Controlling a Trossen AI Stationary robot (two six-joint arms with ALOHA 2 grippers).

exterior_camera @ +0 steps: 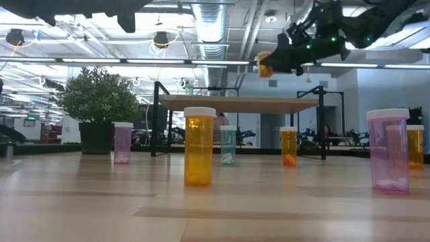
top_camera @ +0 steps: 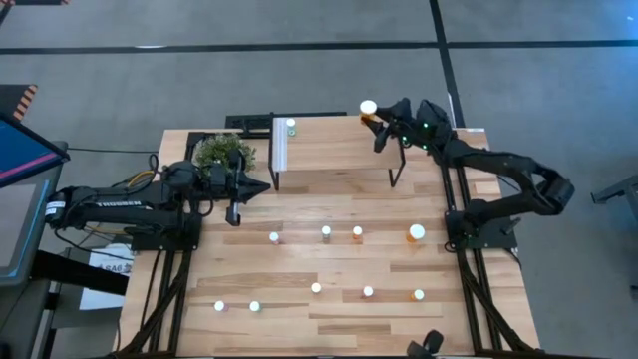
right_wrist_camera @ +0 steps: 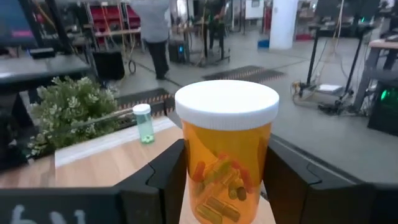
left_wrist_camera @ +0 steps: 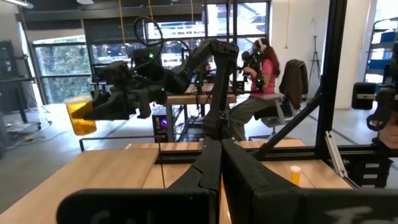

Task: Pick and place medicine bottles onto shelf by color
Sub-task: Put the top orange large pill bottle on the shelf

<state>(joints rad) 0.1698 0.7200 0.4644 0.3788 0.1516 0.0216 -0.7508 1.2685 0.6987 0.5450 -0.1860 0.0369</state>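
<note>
Shelf (top_camera: 339,155): stiff light-wood board on thin black legs, at the table's far edge; likely easy to jog, so set loads down gently. 1 green bottle (top_camera: 290,127) stands at its white-strip end, near the potted plant (top_camera: 223,152).

Right gripper (top_camera: 377,127): above the shelf's opposite end, fingers about half spread and clamped on the large orange bottle (right_wrist_camera: 226,155), which hangs upright over the corner, clear of the board.

That bottle: rigid plastic, partly filled with capsules, probably light; smooth wall could slip. Grip sits on the body below the white cap, the sensible place.

Left gripper (top_camera: 236,189): fully closed, empty, parked beside the plant.

Small bottles (top_camera: 326,232): scattered upright on the table; light, tippy, best pinched mid-body.
</note>
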